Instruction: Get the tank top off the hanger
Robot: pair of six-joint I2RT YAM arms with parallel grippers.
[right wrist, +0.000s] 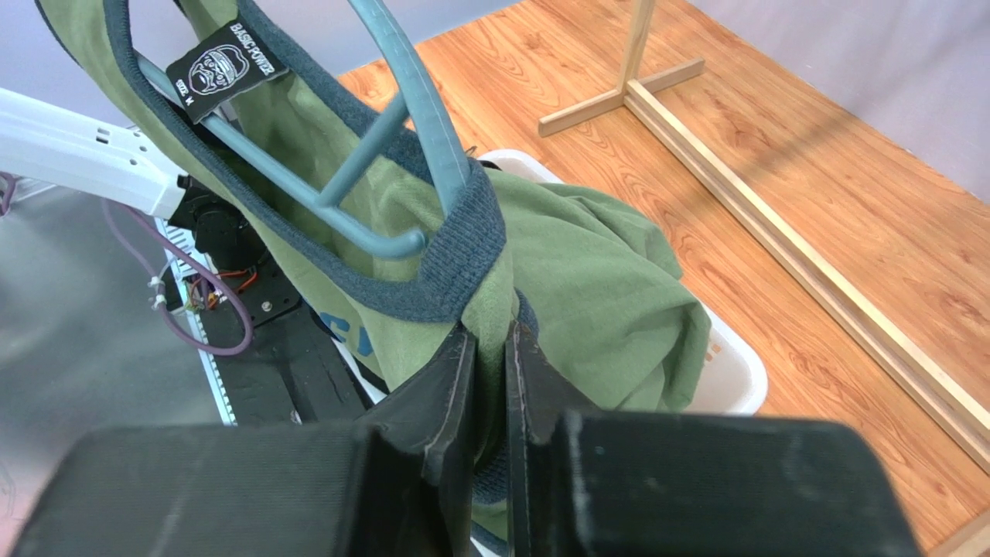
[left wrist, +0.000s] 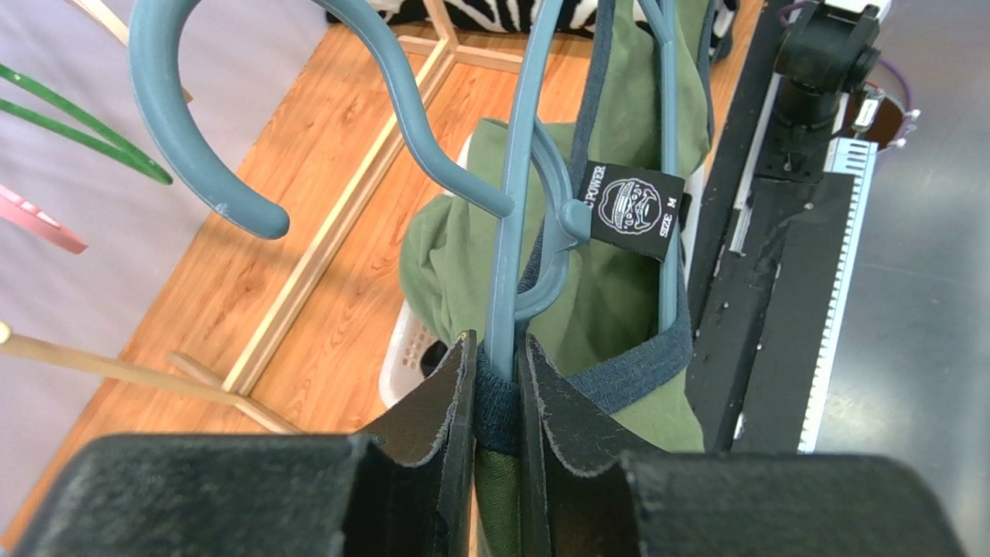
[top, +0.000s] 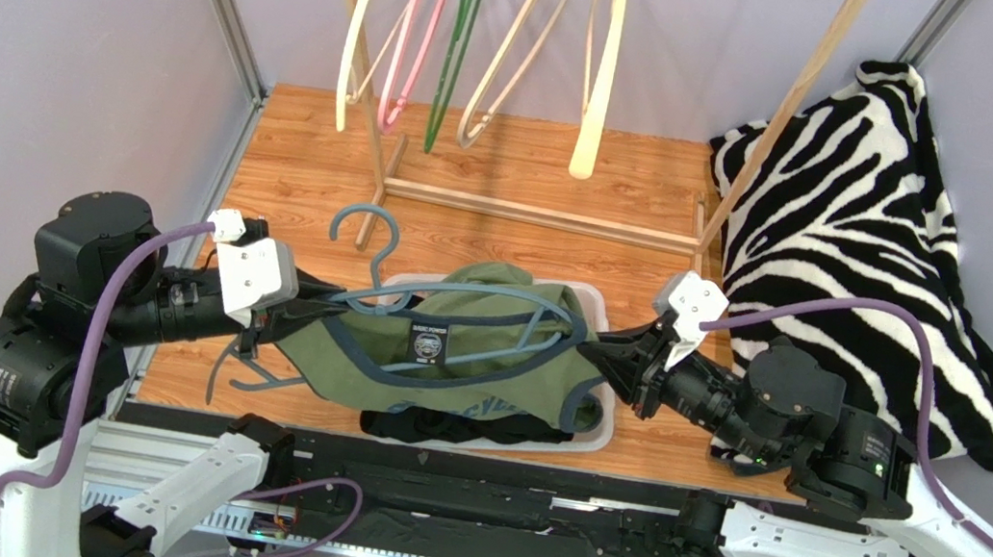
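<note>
Two tools at work, both pinched narrow. At lower centre of the left wrist view, left tool (left wrist: 497, 366) clamped on one arm of the blue hanger (left wrist: 511, 186) near the hook, with the dark strap of the tank top (left wrist: 604, 302) wrapped over that arm and caught between the fingers (left wrist: 436, 406). At lower centre of the right wrist view, right tool (right wrist: 488, 348) closed on green fabric and the dark binding of the other strap (hanger end just above the fingertips, outside the grip). Seen from above: tank top stretched between the two tools at mid-frame, draped on the hanger, hook pointing to upper left, black label (left wrist: 633, 209) near the neckline. Directly beneath, a white basket (top: 603, 418) with dark clothing inside, resting on the wooden desk (top: 314, 166). Further up the frame, a wooden rack (top: 541, 212) with several bare hangers; at right, a zebra-print cloth (top: 874, 230).
</note>
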